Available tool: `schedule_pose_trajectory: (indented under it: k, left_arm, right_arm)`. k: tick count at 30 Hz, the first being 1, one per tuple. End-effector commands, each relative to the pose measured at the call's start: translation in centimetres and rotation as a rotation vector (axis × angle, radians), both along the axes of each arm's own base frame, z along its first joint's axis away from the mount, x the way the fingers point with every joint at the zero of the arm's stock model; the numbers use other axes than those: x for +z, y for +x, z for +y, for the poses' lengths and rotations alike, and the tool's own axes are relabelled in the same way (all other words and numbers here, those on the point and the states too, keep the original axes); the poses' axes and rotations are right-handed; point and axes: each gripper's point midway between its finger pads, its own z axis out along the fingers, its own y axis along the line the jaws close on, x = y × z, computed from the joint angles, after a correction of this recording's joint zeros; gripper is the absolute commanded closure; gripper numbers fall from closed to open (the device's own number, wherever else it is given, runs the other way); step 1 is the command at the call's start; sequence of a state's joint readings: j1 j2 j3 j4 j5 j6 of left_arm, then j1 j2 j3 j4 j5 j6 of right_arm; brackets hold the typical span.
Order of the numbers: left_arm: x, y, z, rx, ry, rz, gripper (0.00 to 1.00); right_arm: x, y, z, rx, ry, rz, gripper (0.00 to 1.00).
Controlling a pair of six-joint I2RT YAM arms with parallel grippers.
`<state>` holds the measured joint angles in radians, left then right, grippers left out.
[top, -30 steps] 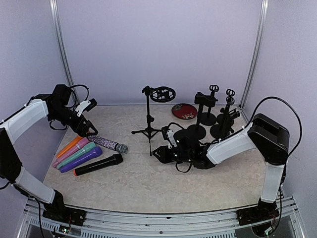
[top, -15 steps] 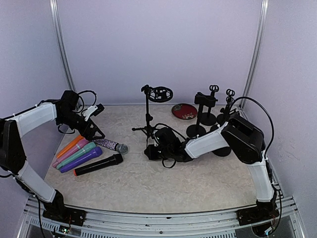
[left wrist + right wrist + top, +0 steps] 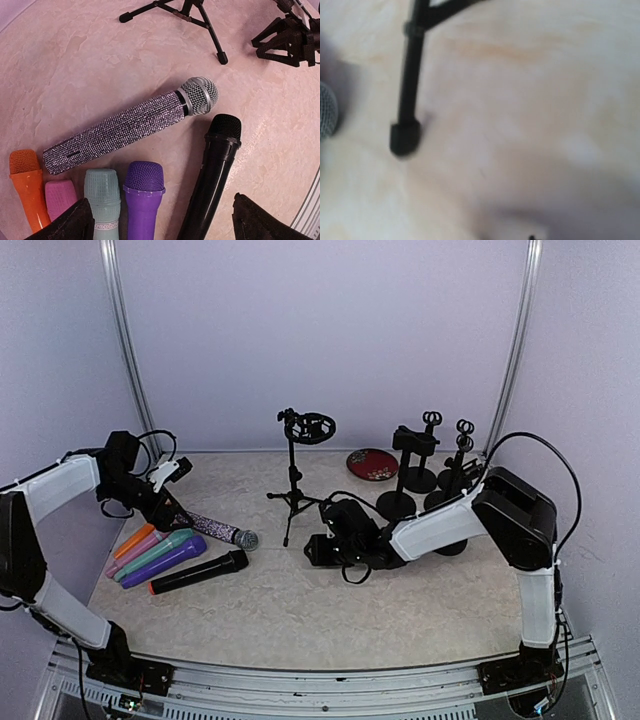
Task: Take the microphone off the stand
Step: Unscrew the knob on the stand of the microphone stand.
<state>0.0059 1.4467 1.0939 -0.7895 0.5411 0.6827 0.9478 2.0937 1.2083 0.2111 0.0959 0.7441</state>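
- Step: the right arm has just shifted the tripod stand and let go. The clip ring (image 3: 312, 427) on top of the tripod stand (image 3: 291, 490) reads empty in the top view, no mic in it.
- Task thing: my guess is the glitter microphone (image 3: 125, 125). It lies flat on the worktop (image 3: 300, 620), left of the stand, head pointing toward the tripod legs.
- It sits just beside the black microphone (image 3: 210, 175) and above the row of coloured microphones (image 3: 102, 195).
- Left end effector (image 3: 160, 224): jaws spread wide and holding nothing. It hovers over the handle end of the glitter mic, with no contact visible.
- Right end effector (image 3: 322, 550): low over the worktop, near the stand foot (image 3: 405, 137).
- Its wrist view is blurred and shows no fingers, but it is partly open; I cannot tell whether it is still moving. Nothing seen held.
- Next: probably just lift the left arm clear without nudging the mic row, and pull the right arm back without clipping a tripod leg.
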Motion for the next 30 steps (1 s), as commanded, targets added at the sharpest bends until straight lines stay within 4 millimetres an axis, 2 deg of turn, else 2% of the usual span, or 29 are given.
schedule_pose_trajectory:
  k: [1,6,11,16,21,25,28,30]
  left_arm:
    - [1.2,-1.9,0.4,0.004,0.023,0.0,0.06]
    - [1.4,-2.9,1.2,0.033,0.068,0.01,0.06]
    - [0.9,-2.9,1.2,0.059,0.07,0.049,0.07]
    - [1.2,-2.0,-0.2,0.016,0.064,0.008,0.08]
    - [1.4,-0.2,-2.7,-0.065,0.031,-0.029,0.09]
    - [1.0,1.3,-4.9,-0.119,-0.016,-0.019,0.12]
    - [0.8,2.1,-5.8,-0.146,-0.046,-0.009,0.12]
    - [0.7,2.4,-6.1,-0.159,-0.055,-0.008,0.12]
  right_arm:
    - [2.9,-0.3,-1.9,-0.037,0.047,-0.04,0.54]
    - [3.9,-1.1,-2.4,-0.006,0.062,-0.05,0.46]
    - [4.1,-1.5,-2.7,0.009,0.078,-0.051,0.44]
    - [7.0,-1.5,-2.9,0.019,0.124,-0.127,0.45]
    - [11.8,-0.2,-2.4,0.043,0.15,-0.278,0.44]
    - [15.4,2.1,-1.6,0.046,0.187,-0.38,0.44]
    - [17.0,3.8,-0.9,0.099,0.241,-0.436,0.45]
    - [17.1,5.3,-0.6,0.135,0.255,-0.444,0.45]
